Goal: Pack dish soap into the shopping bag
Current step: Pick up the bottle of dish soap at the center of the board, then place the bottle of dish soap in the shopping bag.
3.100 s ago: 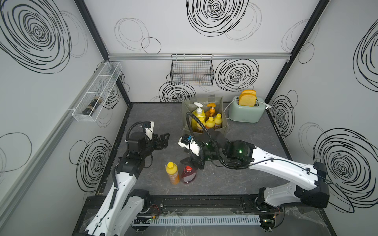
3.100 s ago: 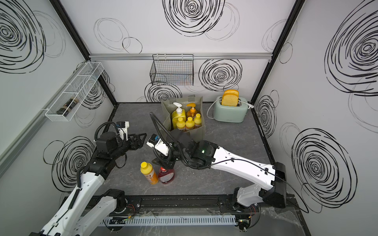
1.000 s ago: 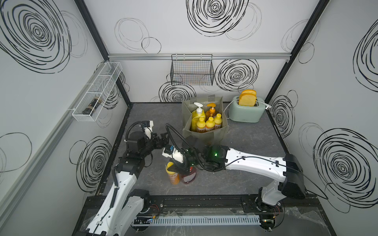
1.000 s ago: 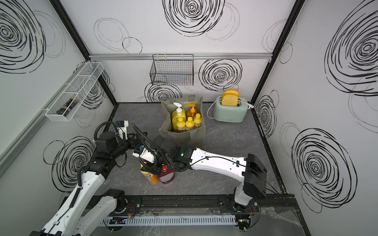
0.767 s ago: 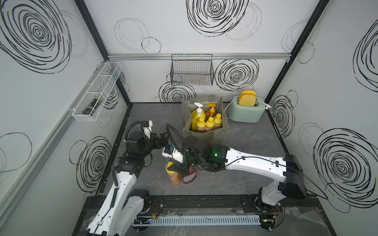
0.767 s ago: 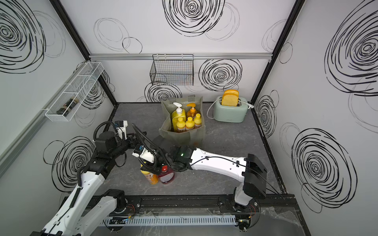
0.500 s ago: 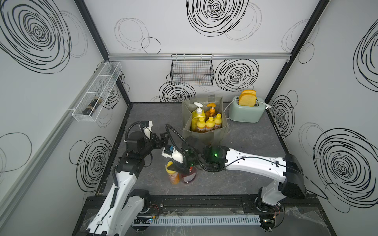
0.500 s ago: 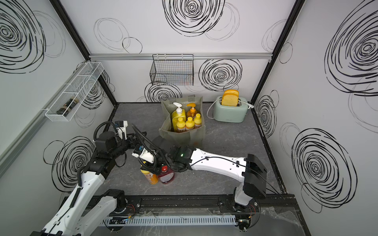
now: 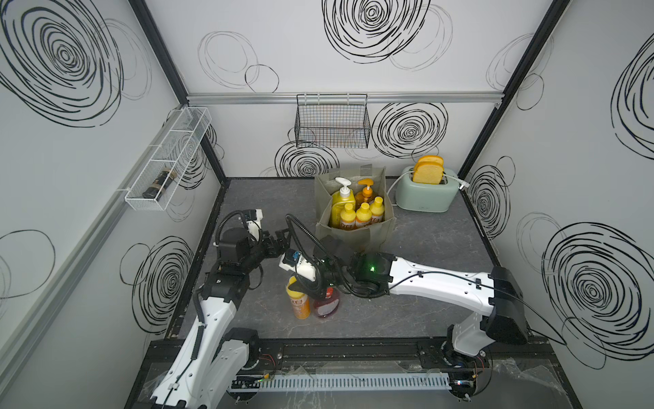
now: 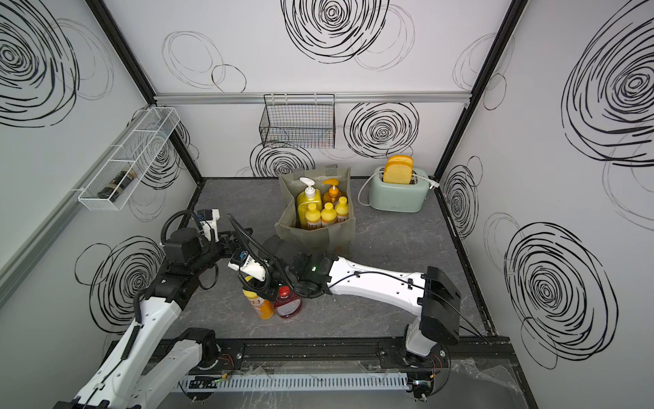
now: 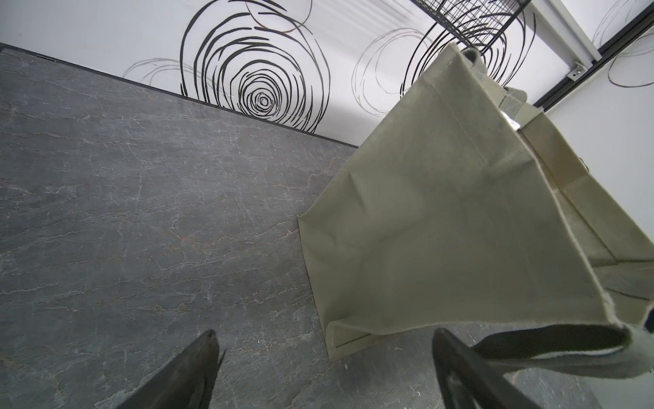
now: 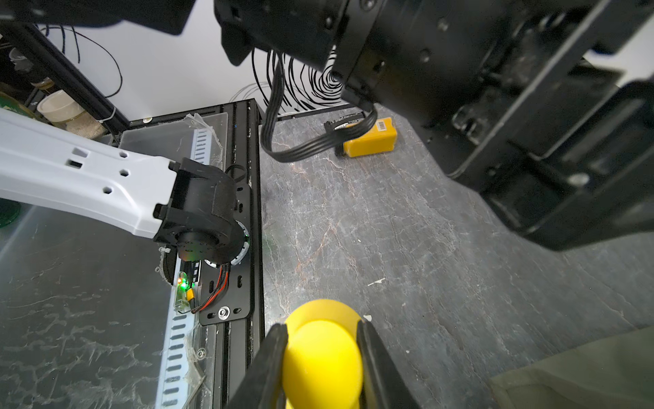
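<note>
7 soap bottles total. 5 stand in the shopping bag (image 9: pixel 355 236) at mid-back of the table (image 9: pixel 428 230): 1 big yellow pump bottle (image 9: pixel 340 202), 1 amber pump bottle (image 9: pixel 366 194), 3 small orange bottles (image 9: pixel 363 214) w/ yellow caps. 2 stand outside near the table's front, just beside each other: 1 lone small orange bottle (image 9: pixel 299 305), 1 squat red bottle (image 9: pixel 327 306). Right gripper (image 12: pixel 320 329) sits over the lone one, fingers (image 12: pixel 272 357) pinching its yellow cap (image 12: pixel 323 357) from both sides. Left gripper (image 11: pixel 324 333) fingers spread wide, nothing btwn them, near the bag's side wall; its strap handle (image 11: pixel 545 341) passes by one finger.
</note>
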Motion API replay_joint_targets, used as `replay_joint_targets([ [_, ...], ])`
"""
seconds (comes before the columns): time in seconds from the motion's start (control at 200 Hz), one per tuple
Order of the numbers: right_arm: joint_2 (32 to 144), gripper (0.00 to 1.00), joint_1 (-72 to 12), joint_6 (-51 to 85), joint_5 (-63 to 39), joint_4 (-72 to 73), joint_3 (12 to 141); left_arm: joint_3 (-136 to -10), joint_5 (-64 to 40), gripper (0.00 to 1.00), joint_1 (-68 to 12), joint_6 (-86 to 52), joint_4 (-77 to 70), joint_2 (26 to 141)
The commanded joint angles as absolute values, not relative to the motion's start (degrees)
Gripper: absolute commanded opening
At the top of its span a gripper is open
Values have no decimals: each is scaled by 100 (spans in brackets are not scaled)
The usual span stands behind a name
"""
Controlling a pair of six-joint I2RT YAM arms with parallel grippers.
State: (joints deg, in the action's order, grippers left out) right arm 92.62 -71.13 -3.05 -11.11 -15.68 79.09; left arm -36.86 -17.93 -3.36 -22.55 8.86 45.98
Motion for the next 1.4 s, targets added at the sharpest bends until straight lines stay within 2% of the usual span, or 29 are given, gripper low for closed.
replay_joint_targets([
  [0.0, 9190, 9, -7049, -327, -1028, -1317, 8353, -3639, -1753, 96, -270, -2293, 574, 4551],
  [0.29, 8883, 2, -6727, -292, -901, -1303, 8662, -3639, -1743, 99, -270, -2259, 599, 4507],
  [0.55, 8347, 0, -6258, -178, -817, -1278, 8336, -3806, -2036, 100, -305, -2677, 285, 4549],
  [0.63, 8139, 0, -6100, -145, -787, -1291, 8162, -3987, -2066, 97, -392, -2764, 184, 4659],
  [1.056, 6819, 0, -5661, -135, -198, -2104, 7341, -5084, -1635, 89, -1928, -2483, 320, 5713],
  [1.236, 6323, 0, -5643, -80, 59, -2654, 7216, -5425, -1590, 79, -2365, -2114, 595, 6192],
  [1.396, 5964, 0, -5607, -53, 280, -3040, 7159, -5428, -1576, 54, -2466, -2047, 868, 6442],
])
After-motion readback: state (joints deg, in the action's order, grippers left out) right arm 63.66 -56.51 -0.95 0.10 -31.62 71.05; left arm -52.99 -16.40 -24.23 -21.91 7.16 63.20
